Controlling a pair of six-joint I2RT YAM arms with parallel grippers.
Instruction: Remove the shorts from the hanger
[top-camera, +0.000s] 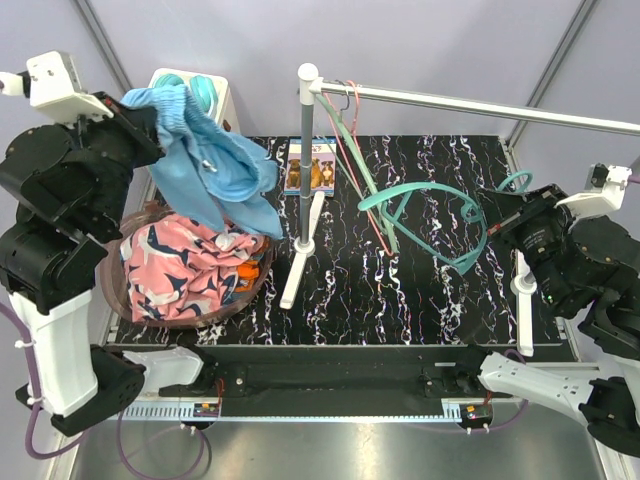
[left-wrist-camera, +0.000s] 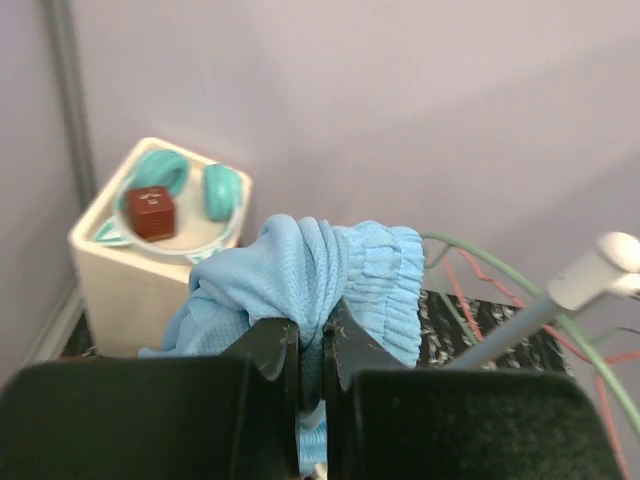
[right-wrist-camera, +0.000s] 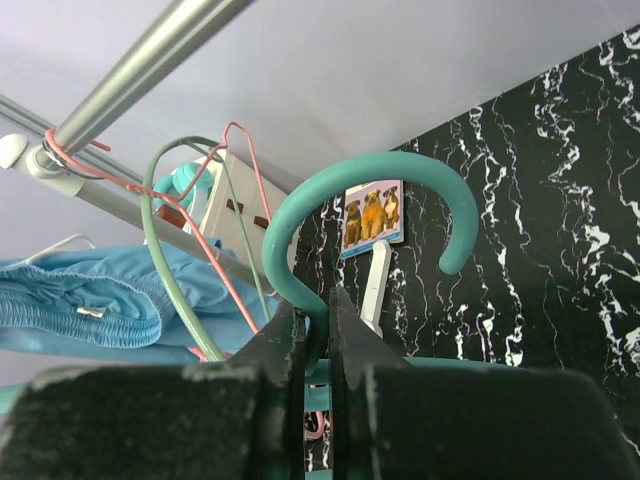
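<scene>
The light blue shorts (top-camera: 215, 165) hang in the air at the back left, above the basket, with my left gripper (top-camera: 158, 122) shut on their bunched waistband (left-wrist-camera: 330, 265). Apart from them, a teal plastic hanger (top-camera: 430, 215) hangs bare over the middle right of the table. My right gripper (top-camera: 492, 215) is shut on the neck of its hook (right-wrist-camera: 365, 175). In the left wrist view the cloth fills the gap of the left gripper (left-wrist-camera: 311, 345). The pink printed shorts (top-camera: 180, 262) lie crumpled in the basket, with an orange piece (top-camera: 243, 270) at their right edge.
A brown round basket (top-camera: 115, 290) sits at the front left. A white-footed rack pole (top-camera: 304, 150) carries a metal rail (top-camera: 470, 105) with a pink wire hanger (top-camera: 352, 140) and a green one. A dog picture card (top-camera: 310, 166) and a cream box (left-wrist-camera: 130, 270) stand at the back.
</scene>
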